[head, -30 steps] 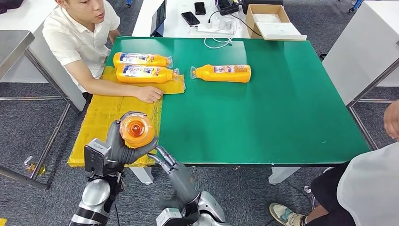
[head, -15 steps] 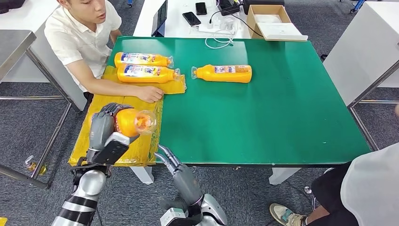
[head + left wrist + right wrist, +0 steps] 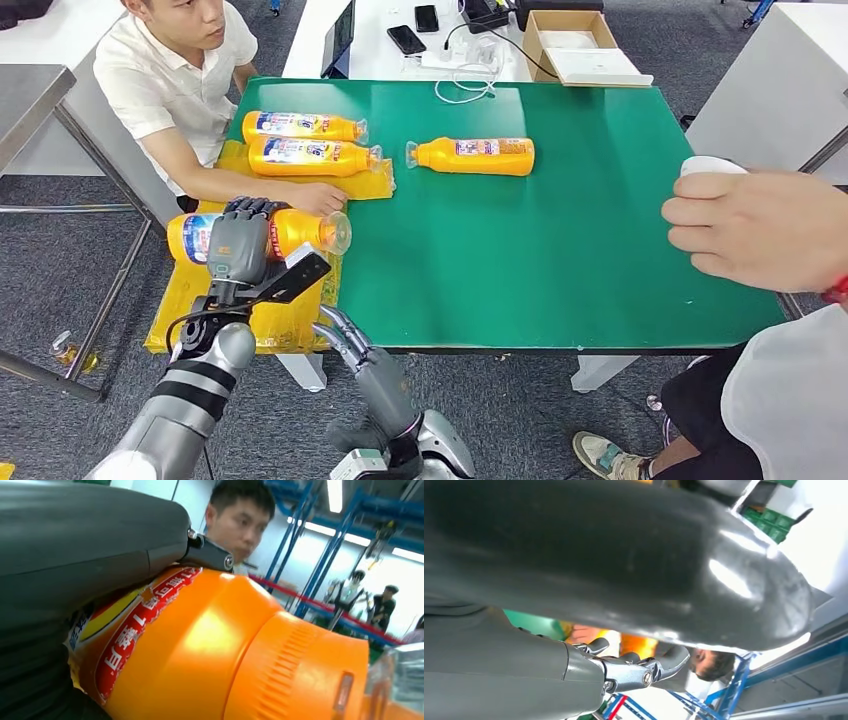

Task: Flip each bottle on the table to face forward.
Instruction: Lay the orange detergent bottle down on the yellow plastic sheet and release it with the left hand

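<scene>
My left hand grips an orange bottle around its middle, holding it sideways above the yellow mat, clear cap toward the right. Up close, the orange bottle shows its red label beside my left hand. Two more orange bottles lie on the mat's far end, caps to the right. A third bottle lies on the green table, cap to the left. My right hand hovers at the table's near edge, fingers apart and holding nothing; the right hand is seen close up.
A seated person rests a hand on the mat just beyond my held bottle. Another person's hand reaches in from the right with a white object. A cardboard box, phones and cables lie on the white table behind.
My left hand turned the bottle from cap facing the camera to lying sideways, cap right, and carried it farther over the mat. A person's hand came in from the right.
</scene>
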`<action>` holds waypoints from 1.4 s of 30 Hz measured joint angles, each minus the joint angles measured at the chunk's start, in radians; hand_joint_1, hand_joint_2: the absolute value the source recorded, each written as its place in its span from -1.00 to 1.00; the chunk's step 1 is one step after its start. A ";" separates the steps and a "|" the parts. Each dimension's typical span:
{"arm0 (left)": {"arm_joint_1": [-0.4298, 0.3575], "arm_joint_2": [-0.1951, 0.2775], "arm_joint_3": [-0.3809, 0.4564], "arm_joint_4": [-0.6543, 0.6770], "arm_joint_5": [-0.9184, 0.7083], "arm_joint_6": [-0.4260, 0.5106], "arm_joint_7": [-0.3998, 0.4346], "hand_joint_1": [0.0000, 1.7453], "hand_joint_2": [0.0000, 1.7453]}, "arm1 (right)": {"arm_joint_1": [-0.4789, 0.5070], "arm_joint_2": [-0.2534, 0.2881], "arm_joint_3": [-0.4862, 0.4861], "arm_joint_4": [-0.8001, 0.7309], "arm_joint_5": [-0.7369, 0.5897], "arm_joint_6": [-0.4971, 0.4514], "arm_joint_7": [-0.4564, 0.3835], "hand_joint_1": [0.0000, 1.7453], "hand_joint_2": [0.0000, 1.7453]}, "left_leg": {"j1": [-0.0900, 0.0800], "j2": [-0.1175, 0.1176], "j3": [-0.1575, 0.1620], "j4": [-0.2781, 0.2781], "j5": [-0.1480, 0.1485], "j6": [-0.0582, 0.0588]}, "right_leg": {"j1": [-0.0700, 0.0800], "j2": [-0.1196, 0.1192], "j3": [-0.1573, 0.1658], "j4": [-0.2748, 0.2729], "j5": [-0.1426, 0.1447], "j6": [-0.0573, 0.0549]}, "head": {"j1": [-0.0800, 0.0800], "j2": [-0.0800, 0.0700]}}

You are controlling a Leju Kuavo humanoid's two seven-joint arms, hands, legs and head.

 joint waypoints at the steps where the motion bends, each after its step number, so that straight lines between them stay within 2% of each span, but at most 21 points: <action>1: -0.015 -0.005 0.000 0.034 0.000 0.001 0.000 1.00 1.00 | -0.001 0.002 0.003 -0.002 -0.001 0.001 0.000 -1.00 -1.00 | 0.000 0.000 0.000 0.000 0.000 0.000 | 0.000 0.000 0.000 0.000 0.000 0.000 | 0.000 0.000; 5: -0.050 -0.021 0.000 0.126 0.004 0.002 -0.002 1.00 1.00 | -0.003 0.004 0.010 -0.008 -0.002 0.004 0.000 -1.00 -1.00 | 0.000 0.000 0.000 0.000 0.000 0.000 | 0.000 0.000 0.000 0.000 0.000 0.000 | 0.000 0.000; 10: -0.087 -0.037 0.003 0.226 0.029 -0.041 0.002 1.00 1.00 | -0.005 0.005 0.014 -0.015 -0.005 0.018 0.000 -1.00 -1.00 | 0.000 0.000 0.000 0.000 0.000 0.000 | 0.000 0.000 0.000 0.000 0.000 0.000 | 0.000 0.000; 19: -0.208 -0.081 0.006 0.496 -0.010 -0.144 0.107 1.00 1.00 | -0.018 0.010 0.035 -0.015 -0.015 0.045 0.000 -1.00 -1.00 | 0.000 0.000 0.000 0.000 0.000 0.000 | 0.000 0.000 0.000 0.000 0.000 0.000 | 0.000 0.000; 27: -0.257 -0.097 0.006 0.582 -0.028 -0.191 0.144 1.00 1.00 | -0.022 0.011 0.042 -0.014 -0.018 0.055 0.000 -1.00 -1.00 | 0.000 0.000 0.000 0.000 0.000 0.000 | 0.000 0.000 0.000 0.000 0.000 0.000 | 0.000 0.000; 36: -0.293 -0.107 -0.026 0.649 -0.142 -0.276 0.305 0.98 1.00 | -0.032 0.011 0.066 -0.012 -0.017 0.062 0.000 -1.00 -1.00 | 0.000 0.000 0.000 0.000 0.000 0.000 | 0.000 0.000 0.000 0.000 0.000 0.000 | 0.000 0.000; 37: -0.297 -0.107 -0.030 0.653 -0.147 -0.283 0.314 0.78 1.00 | -0.032 0.012 0.067 -0.011 -0.018 0.062 0.000 -1.00 -1.00 | 0.000 0.000 0.000 0.000 0.000 0.000 | 0.000 0.000 0.000 0.000 0.000 0.000 | 0.000 0.000; 40: -0.305 -0.109 -0.034 0.663 -0.142 -0.316 0.312 -0.63 1.00 | -0.035 0.013 0.070 -0.009 -0.018 0.063 0.000 -1.00 -1.00 | 0.000 0.000 0.000 0.000 0.000 0.000 | 0.000 0.000 0.001 0.000 0.000 0.000 | 0.000 0.000; 41: -0.307 -0.110 -0.034 0.665 -0.134 -0.333 0.303 -0.93 1.00 | -0.036 0.013 0.072 -0.008 -0.019 0.063 0.000 -1.00 -1.00 | 0.000 -0.001 0.000 0.000 0.000 0.000 | 0.000 0.000 0.001 0.000 0.000 0.000 | 0.000 0.000; 42: -0.308 -0.111 -0.033 0.667 -0.122 -0.350 0.290 -0.99 1.00 | -0.038 0.014 0.074 -0.007 -0.019 0.063 0.000 -1.00 -1.00 | 0.000 -0.001 0.000 0.000 0.000 0.000 | 0.000 0.000 0.001 0.000 0.000 0.000 | 0.000 0.000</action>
